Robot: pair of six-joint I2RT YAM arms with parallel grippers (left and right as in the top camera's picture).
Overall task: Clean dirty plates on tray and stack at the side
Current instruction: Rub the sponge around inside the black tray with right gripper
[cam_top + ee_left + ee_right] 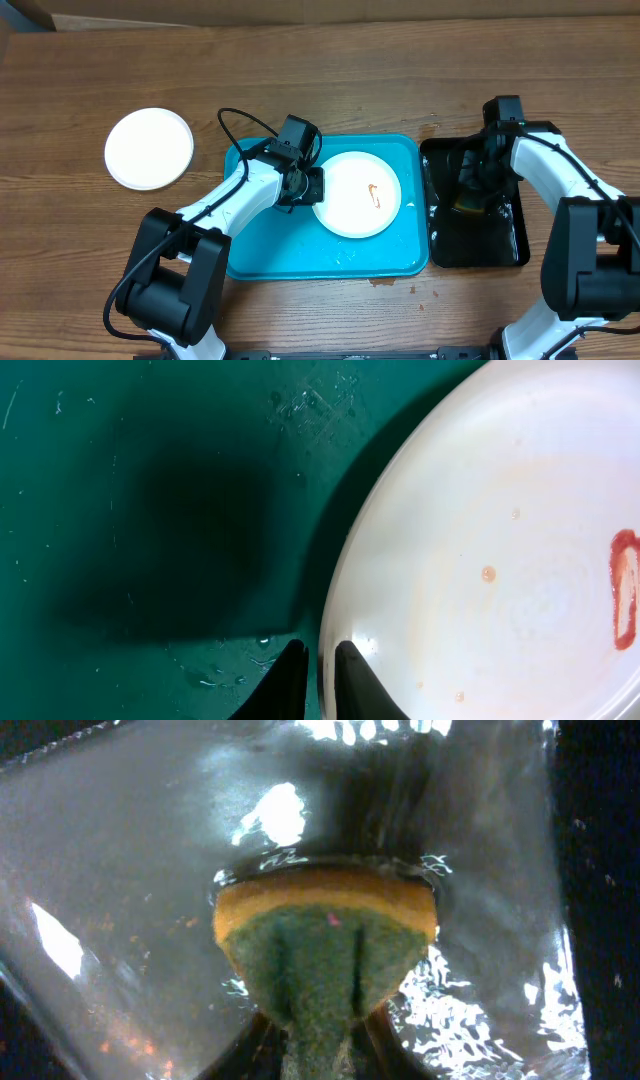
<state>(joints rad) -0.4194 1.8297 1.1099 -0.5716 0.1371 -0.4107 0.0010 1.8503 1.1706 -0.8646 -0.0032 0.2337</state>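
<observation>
Plates: two are in view. The smeared plate (357,193) lies in the single turquoise tray (300,255) at frame centre. The clean plate (149,148) rests on the table (330,70) at upper left. The left gripper (318,678) pinches the smeared plate's left rim with narrow fingers. The right gripper (325,1030) clasps one sponge (325,950), dipped in the one black tray (500,250). Advisable: pin the rim firmly and bring the wetted sponge across to wipe the red mark.
</observation>
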